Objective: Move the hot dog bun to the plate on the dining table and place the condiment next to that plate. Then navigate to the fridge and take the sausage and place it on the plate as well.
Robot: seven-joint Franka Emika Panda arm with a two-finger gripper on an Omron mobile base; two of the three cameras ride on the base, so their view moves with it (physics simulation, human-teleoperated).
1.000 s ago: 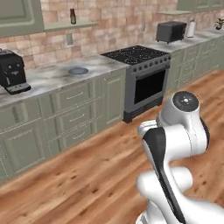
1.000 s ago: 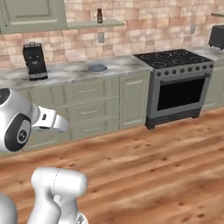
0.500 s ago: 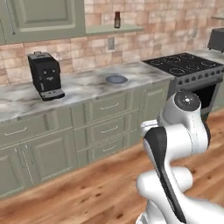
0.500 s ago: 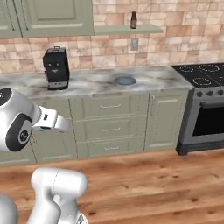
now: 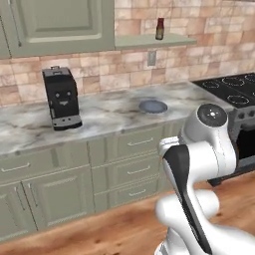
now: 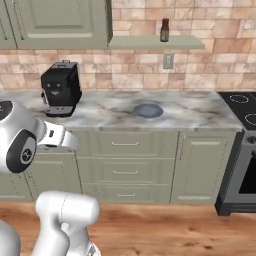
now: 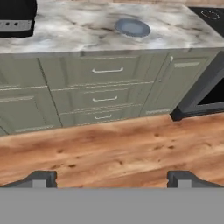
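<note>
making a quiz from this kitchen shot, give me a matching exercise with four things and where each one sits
Things:
1. coffee machine
2. blue-grey plate
3. bottle with a red cap
4. stove

Places:
A. on the wall shelf to the right of the upper cabinets
B. at the right end of the run of cabinets
C. at the left of the marble counter
D. mid-counter, above the drawers

Pairs: 1-C, 2-D, 3-A, 4-B
</note>
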